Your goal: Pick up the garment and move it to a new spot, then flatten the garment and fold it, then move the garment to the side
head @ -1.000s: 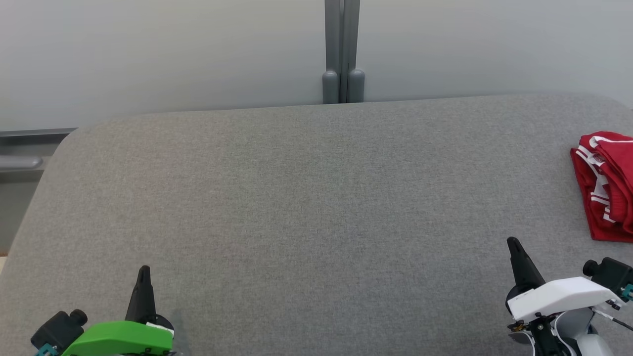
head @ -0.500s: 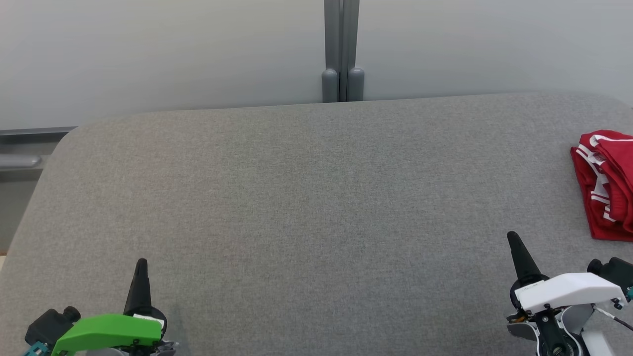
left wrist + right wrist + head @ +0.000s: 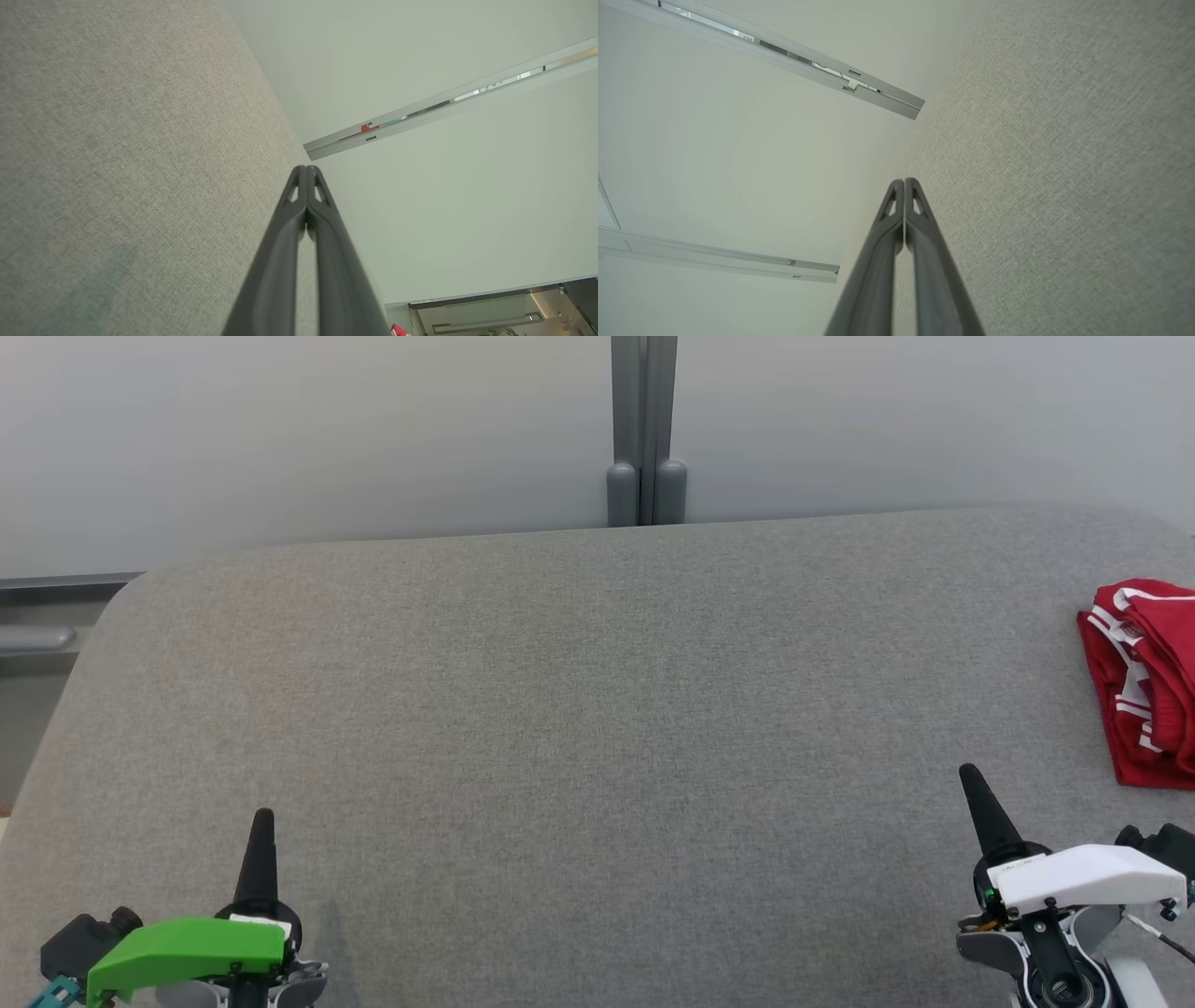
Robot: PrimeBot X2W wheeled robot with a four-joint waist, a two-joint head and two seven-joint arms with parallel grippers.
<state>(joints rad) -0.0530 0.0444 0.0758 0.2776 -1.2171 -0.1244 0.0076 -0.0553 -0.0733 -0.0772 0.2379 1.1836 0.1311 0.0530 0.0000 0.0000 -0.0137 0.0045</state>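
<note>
The garment [image 3: 1144, 681] is red with white stripes and lies folded at the far right of the grey padded surface [image 3: 597, 728], cut off by the head view's right edge. A red scrap of the garment [image 3: 398, 330] peeks out at the bottom of the left wrist view. My left gripper [image 3: 262, 817] stands shut and empty at the lower left, far from the garment. My right gripper [image 3: 969, 772] is shut and empty at the lower right, below and left of the garment. Both wrist views show their fingertips pressed together: left gripper [image 3: 306, 169], right gripper [image 3: 904, 181].
A pale wall with a grey vertical post [image 3: 645, 429] runs behind the surface's far edge. The surface's rounded left corner [image 3: 121, 602] drops off toward a grey rail [image 3: 37, 639].
Both grippers have moved slightly away from the bottom edge, their fingers turning more upright. The whole picture has crept slightly, so the camera moved a little. The garment lies as before.
</note>
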